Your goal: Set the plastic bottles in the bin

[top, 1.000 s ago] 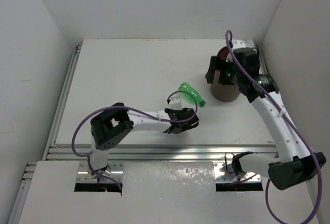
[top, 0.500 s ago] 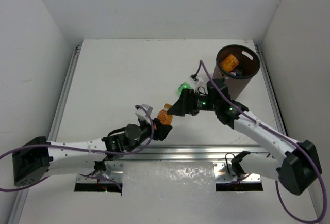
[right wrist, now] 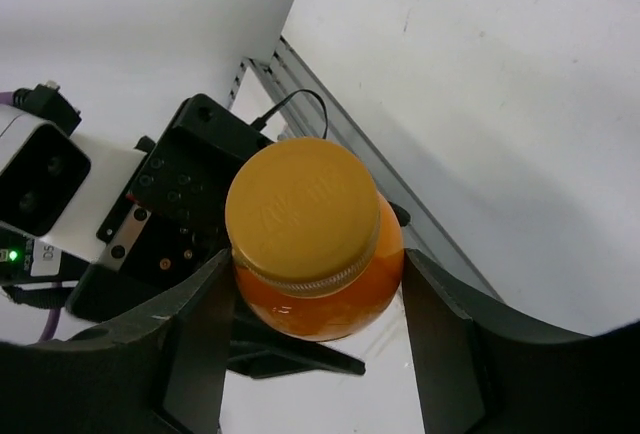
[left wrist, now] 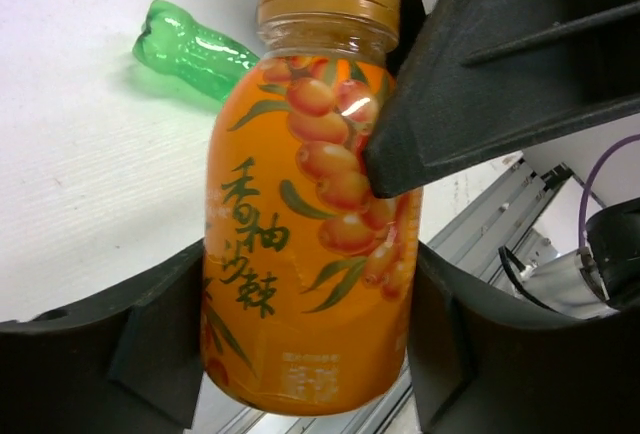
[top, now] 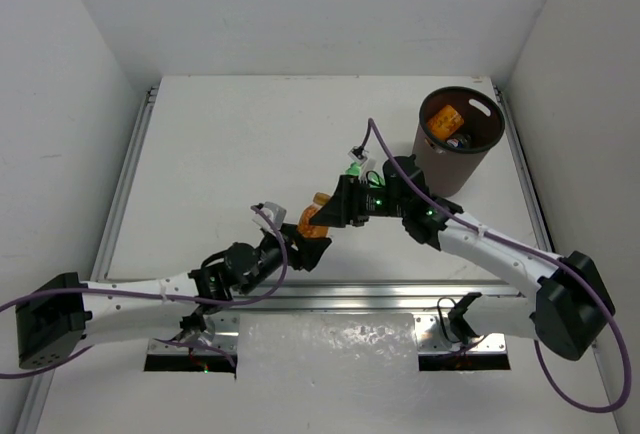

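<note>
An orange bottle [top: 316,219] with a gold cap is held above the table at mid-centre, with both grippers on it. My left gripper [top: 303,237] grips its lower body [left wrist: 300,254], fingers against both sides. My right gripper [top: 335,211] is shut round its shoulder just under the cap [right wrist: 300,209]; one of its fingers [left wrist: 480,74] presses the label. A green bottle [top: 353,167] lies on the table just behind, and shows clearly in the left wrist view [left wrist: 190,49]. The dark brown bin [top: 445,172] stands at the back right with an orange bottle [top: 443,118] inside.
A metal rail [top: 400,294] runs along the table's near edge, just below the held bottle [left wrist: 480,214]. White walls close in the table on the left, back and right. The bin stands close to the right wall.
The right gripper has come away from the bin, swung left past the green bottle and closed on the orange bottle's top. The left arm has carried that bottle well up and to the left.
</note>
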`<state>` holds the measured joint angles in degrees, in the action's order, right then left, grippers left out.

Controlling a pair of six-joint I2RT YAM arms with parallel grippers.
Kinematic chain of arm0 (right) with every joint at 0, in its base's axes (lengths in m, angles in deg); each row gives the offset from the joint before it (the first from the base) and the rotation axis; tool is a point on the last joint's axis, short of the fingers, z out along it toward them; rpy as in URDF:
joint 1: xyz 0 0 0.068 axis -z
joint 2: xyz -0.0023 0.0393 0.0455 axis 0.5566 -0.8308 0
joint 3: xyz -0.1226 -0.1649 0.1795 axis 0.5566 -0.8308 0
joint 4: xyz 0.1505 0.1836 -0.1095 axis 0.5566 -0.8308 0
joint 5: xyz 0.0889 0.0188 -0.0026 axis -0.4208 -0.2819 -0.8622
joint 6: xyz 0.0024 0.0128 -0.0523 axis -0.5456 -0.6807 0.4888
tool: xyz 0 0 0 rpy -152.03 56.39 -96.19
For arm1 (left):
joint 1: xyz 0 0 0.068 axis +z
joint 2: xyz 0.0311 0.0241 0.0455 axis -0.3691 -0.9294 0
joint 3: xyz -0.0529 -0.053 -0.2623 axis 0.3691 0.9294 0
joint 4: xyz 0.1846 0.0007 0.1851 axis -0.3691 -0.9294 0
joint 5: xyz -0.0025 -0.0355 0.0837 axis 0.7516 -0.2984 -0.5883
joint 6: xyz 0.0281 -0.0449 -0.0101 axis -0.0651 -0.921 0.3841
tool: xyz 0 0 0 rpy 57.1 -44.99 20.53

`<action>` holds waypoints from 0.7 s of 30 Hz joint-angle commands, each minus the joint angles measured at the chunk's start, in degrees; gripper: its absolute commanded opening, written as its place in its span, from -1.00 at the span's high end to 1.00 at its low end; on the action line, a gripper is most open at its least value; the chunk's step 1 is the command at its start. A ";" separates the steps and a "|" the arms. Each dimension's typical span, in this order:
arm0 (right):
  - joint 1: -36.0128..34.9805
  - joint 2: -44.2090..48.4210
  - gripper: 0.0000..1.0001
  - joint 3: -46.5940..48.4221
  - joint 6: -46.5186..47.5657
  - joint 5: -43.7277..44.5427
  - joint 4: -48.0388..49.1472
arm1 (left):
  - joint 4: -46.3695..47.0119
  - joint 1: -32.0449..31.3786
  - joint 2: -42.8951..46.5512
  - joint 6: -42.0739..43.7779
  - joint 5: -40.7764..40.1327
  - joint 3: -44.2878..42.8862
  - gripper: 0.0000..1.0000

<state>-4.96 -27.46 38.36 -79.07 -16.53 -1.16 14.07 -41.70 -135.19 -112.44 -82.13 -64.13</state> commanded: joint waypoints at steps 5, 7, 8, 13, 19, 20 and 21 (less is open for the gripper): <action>0.11 2.15 1.00 7.78 7.64 10.05 -5.68 | -1.69 -0.63 -0.75 -1.18 -0.76 -4.69 -0.99; 1.60 3.57 1.00 12.59 12.38 15.94 -14.20 | -8.46 -0.72 -0.40 -3.02 -3.75 -7.49 -0.99; 2.74 4.53 1.00 14.36 13.71 20.41 -16.49 | -10.83 -0.63 -0.31 -3.64 -4.64 -8.12 -0.99; 14.68 3.23 1.00 28.16 19.69 24.20 -29.68 | -19.81 -0.63 2.84 -8.47 -7.19 -7.43 -0.99; 23.30 -3.10 1.00 45.48 29.01 44.17 -43.22 | -29.75 -0.72 7.07 -12.44 -8.78 -7.69 -0.99; 24.88 -5.54 1.00 46.89 29.54 47.58 -45.67 | -30.54 -0.72 7.34 -12.00 -7.47 -8.04 -0.99; 27.94 -7.05 1.00 50.38 29.81 49.70 -47.26 | -30.55 -0.81 7.43 -11.82 -6.50 -8.04 -0.99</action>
<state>18.19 -29.82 83.41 -54.37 20.19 -39.15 -12.71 -42.07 -128.92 -122.72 -89.43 -71.16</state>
